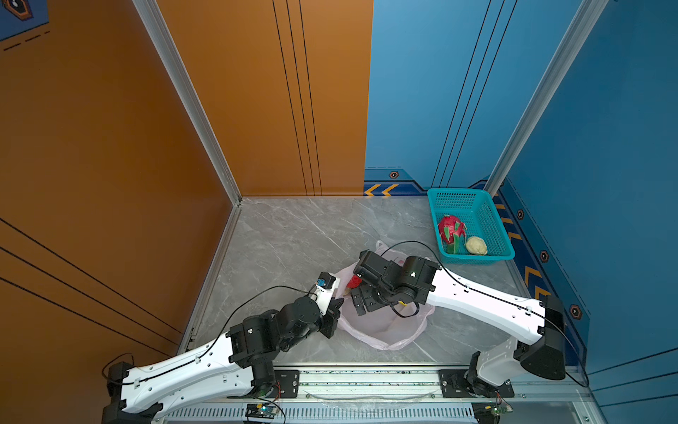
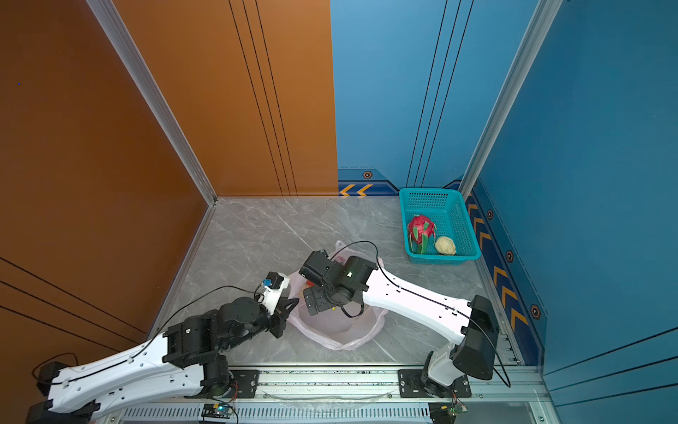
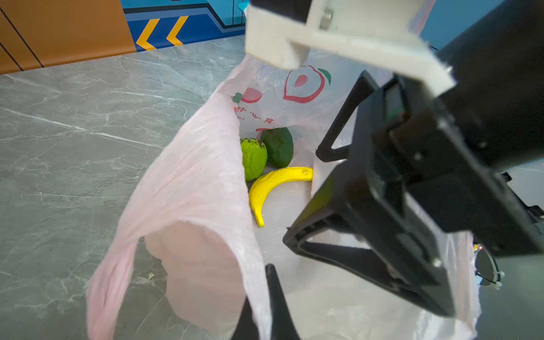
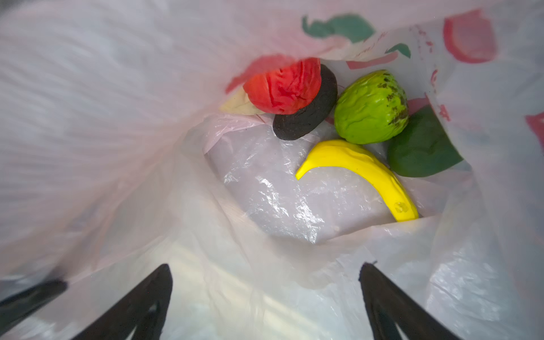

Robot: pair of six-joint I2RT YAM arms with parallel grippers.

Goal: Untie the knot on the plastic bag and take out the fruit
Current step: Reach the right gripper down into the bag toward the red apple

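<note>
At the near edge the two arms rise from the rail point(image 1: 367, 381) and lean in over the grey marbled table point(image 1: 293, 235). The left gripper point(image 3: 269, 282) comes first: its jaws are pressed together on the left rim of the plastic bag point(image 1: 381, 332), pinching the thin pink film and holding that side up like a wall, as the left wrist view shows. The bag lies on the table between the two arms, toward the front, its mouth wide open and a loop handle point(image 1: 379, 244) lying loose on its far side. The right gripper point(image 4: 265, 266) reaches into the mouth from the right, jaws spread wide with nothing between them; whether the tips touch the crinkled film I cannot tell. Beyond the tips, deep in the bag, the fruit point(image 3: 254, 159) lies bunched: a yellow banana point(image 4: 362, 170) nearest, a green bumpy fruit point(image 4: 371, 106) touching it, a dark avocado point(image 4: 421, 150) beside both, and a red apple point(image 4: 285, 85) resting on a black disc point(image 4: 309, 114), with a cream piece point(image 4: 238, 106) half hidden by film. Farthest off, in the table's back right corner and well apart from the bag, stands a teal basket point(image 1: 455, 201) holding a dragon fruit point(image 1: 451, 229) and a cream lumpy fruit point(image 1: 476, 245) just beside each other
</note>
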